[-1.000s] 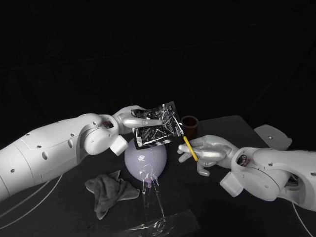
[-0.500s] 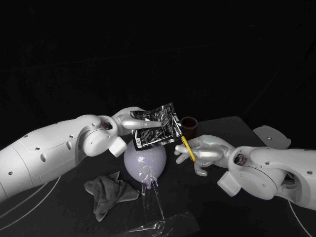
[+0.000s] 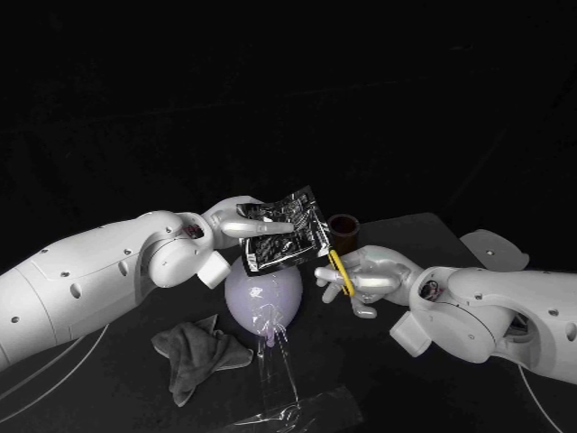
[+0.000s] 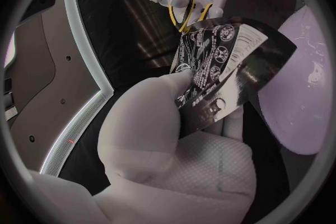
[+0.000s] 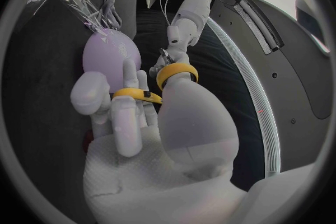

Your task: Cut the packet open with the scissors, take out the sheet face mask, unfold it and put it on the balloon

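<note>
My left hand [image 3: 243, 221] pinches a black packet [image 3: 285, 230] with white print by its edge and holds it upright above the lilac balloon [image 3: 264, 293]. My right hand [image 3: 367, 278] holds the yellow-handled scissors [image 3: 339, 271] just right of the packet's lower corner; the blades are hidden. In the left wrist view the packet [image 4: 217, 67] rises from my left hand [image 4: 175, 140], with the scissors [image 4: 183, 4] at its far edge and the balloon [image 4: 301, 95] beside it. In the right wrist view my fingers [image 5: 129, 117] pass through the scissors' yellow rings [image 5: 175, 73].
A crumpled grey cloth [image 3: 197, 352] lies left of the balloon. Clear plastic [image 3: 288, 410] trails from the balloon toward the table's front edge. A brown cup [image 3: 346, 225] stands behind the packet, and a white object [image 3: 497, 248] sits at the far right.
My right hand has kept the scissors close to the packet's lower right corner. The left hand and packet have shifted only slightly.
</note>
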Controlling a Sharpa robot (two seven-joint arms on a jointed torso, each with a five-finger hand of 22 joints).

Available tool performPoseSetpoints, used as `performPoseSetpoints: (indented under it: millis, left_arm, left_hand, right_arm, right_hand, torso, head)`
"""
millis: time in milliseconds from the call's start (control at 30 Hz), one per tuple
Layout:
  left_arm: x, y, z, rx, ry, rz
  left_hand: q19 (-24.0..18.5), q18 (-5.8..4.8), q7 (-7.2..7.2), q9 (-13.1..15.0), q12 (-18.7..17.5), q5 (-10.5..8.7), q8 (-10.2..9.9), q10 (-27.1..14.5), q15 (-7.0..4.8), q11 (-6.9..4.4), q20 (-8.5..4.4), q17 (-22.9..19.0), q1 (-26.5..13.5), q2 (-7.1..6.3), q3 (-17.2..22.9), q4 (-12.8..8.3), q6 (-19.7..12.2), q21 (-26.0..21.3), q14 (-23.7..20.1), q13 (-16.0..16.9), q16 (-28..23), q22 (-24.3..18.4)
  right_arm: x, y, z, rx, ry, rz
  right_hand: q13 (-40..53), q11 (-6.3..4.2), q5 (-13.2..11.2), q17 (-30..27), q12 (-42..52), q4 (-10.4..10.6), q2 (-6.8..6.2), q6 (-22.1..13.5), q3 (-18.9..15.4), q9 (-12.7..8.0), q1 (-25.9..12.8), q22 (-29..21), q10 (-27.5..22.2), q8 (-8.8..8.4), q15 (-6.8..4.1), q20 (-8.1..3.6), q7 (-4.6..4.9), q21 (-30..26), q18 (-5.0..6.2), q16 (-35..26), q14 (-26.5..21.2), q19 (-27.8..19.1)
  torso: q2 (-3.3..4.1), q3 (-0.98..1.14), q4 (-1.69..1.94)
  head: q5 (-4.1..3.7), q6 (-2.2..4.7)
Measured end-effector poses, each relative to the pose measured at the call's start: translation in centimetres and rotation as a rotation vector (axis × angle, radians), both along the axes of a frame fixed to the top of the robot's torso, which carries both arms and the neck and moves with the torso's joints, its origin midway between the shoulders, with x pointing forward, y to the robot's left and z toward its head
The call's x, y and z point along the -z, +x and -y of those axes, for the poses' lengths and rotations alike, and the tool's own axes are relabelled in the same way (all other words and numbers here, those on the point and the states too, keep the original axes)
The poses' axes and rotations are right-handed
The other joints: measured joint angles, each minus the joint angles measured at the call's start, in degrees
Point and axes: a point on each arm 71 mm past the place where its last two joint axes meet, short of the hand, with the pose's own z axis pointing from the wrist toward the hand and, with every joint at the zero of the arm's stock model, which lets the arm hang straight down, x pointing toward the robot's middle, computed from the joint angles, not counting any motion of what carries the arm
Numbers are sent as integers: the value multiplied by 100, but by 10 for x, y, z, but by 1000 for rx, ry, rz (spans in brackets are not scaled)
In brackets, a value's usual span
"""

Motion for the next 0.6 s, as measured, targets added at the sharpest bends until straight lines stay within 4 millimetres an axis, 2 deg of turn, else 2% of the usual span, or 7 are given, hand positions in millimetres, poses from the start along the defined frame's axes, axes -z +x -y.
performPoseSetpoints:
  millis: [67, 267, 400, 500, 600]
  left_arm:
    - [0, 0, 0, 0, 0, 0]
    - [0, 0, -1, -2, 1, 0]
    - [0, 1, -1, -3, 1, 1]
    - [0, 1, -2, -4, 2, 1]
    - [1, 1, -3, -5, 3, 1]
  left_hand:
    - [0, 0, 0, 0, 0, 1, 0, 0, 0, 0, 0, 0, 0, 0, 0, 0, -1, 0, 0, 0, 0, 2]
    - [0, -1, -13, 0, 0, 1, 0, 0, 0, 0, 0, -1, -8, -8, 0, 0, -5, 0, 0, 0, 0, 4]
    - [0, -1, -21, 0, 0, 1, -1, -1, 0, 1, 0, 0, -12, -12, 0, 0, 1, 0, 1, 0, 0, 4]
    - [0, -1, -21, 0, 0, 1, -1, -1, 1, 1, 0, 4, -11, -11, 0, 0, 1, 0, 1, 0, 0, 4]
    - [0, -1, -22, 0, 0, 1, -1, -1, -1, 1, 0, 8, -11, -11, 0, 0, 1, -1, -1, 0, 5, 4]
  right_arm:
    - [0, 0, 0, 3, -1, 1]
    - [0, 0, 1, 8, -2, 2]
    - [0, 0, 1, 10, -3, 3]
    - [0, 0, 2, 11, -3, 5]
    - [-1, 1, 4, 16, -5, 7]
  right_hand:
    - [37, -53, 0, 0, 4, -2, 9, 11, -10, 16, 9, 0, 74, 10, -17, -22, -10, 0, -2, 0, -1, 22]
    - [73, -75, 0, -1, 21, 8, 30, 11, -75, 28, 29, 1, 94, 21, -18, -52, -10, 24, -5, 0, -2, 9]
    - [53, -241, 0, -2, -199, 5, 69, -226, -277, 13, 9, -39, -57, -104, 11, -50, 96, -45, -7, -1, 21, -11]
    - [-11, -147, 0, -3, -348, 2, 123, -412, -360, -21, 63, -67, -309, -232, 102, -1, 180, -77, -8, -1, 8, -60]
    - [-118, -9, 0, -6, -555, 19, 118, -708, -431, -77, 57, -104, -674, -391, 217, 88, 335, -136, -9, -2, 2, -103]
  torso:
    - [0, 0, -1]
    - [0, 1, -1]
    - [-1, 3, -1]
    - [-1, 3, -2]
    - [-2, 3, -1]
  head:
    - [0, 1]
    - [3, -3]
    - [9, -1]
    - [13, 2]
    - [17, 6]
